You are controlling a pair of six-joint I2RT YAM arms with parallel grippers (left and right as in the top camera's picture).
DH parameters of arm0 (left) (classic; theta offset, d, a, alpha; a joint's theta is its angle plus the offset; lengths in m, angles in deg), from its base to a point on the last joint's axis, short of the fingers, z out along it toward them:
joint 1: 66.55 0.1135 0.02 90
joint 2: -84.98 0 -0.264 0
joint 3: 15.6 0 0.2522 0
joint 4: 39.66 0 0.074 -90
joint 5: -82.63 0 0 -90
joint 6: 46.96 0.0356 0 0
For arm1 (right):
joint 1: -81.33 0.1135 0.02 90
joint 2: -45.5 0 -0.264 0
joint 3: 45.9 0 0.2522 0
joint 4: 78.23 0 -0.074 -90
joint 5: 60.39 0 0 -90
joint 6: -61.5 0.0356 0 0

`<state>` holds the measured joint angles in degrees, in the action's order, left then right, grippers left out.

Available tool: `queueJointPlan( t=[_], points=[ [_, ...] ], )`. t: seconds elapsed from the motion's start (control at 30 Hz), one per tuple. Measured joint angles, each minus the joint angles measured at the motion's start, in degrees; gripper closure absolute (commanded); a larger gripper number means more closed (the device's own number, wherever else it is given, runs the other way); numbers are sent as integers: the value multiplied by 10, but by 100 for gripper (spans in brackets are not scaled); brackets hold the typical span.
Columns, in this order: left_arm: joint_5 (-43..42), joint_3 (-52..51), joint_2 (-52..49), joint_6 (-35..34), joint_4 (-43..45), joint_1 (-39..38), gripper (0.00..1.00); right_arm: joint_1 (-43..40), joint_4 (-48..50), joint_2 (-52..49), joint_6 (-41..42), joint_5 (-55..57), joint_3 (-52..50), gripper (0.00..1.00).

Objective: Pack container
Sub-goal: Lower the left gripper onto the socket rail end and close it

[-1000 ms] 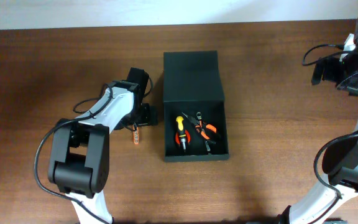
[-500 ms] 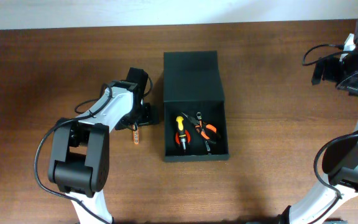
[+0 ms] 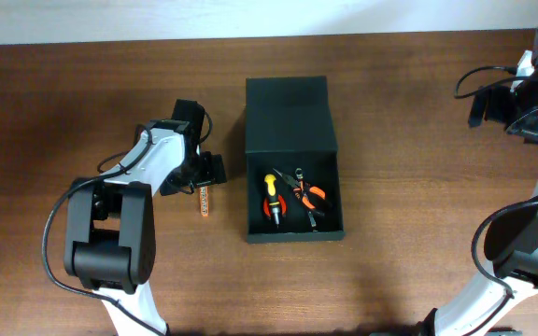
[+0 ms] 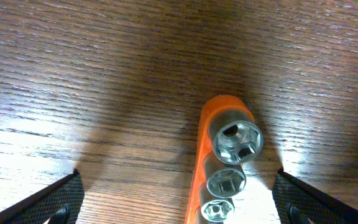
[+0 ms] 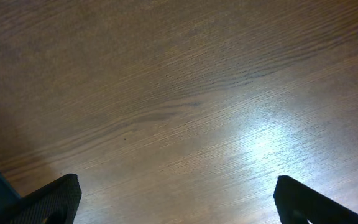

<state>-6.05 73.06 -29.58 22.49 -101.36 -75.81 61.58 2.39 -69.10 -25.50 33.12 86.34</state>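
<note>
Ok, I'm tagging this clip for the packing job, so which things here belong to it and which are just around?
Part of the job:
container, lid flap open
screwdriver and pliers, already inside it
orange socket rail, on the table beside it

Not part of it:
wooden table
right fingers, open, holding nothing

Overhead straight down on table [image 3: 63, 93], 2 wrist views close above it

Brown wooden table [image 3: 409, 140]. An orange socket rail [image 4: 197, 171] lies flat on it — three chrome sockets [image 4: 235, 140] show. A yellow screwdriver [image 3: 272, 191] and orange-handled pliers [image 3: 312, 196] lie side by side inside the container [image 3: 288, 112].
</note>
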Motion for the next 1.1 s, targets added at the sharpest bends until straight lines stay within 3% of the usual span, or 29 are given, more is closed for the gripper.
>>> queueJointPlan(
  t=[0.53,0.63,0.73,0.97,1.1],
  points=[
    [2,0,0,0,0,-13,0,0,0,0,0,0,0,1],
    [1,0,0,1,0,-13,11,0,0,0,0,0,0,1],
    [1,0,0,2,0,-14,43,0,0,0,0,0,0,1],
    [2,0,0,9,0,-16,47,0,0,0,0,0,0,1],
    [2,0,0,9,0,-16,59,0,0,0,0,0,0,1]
  ],
)
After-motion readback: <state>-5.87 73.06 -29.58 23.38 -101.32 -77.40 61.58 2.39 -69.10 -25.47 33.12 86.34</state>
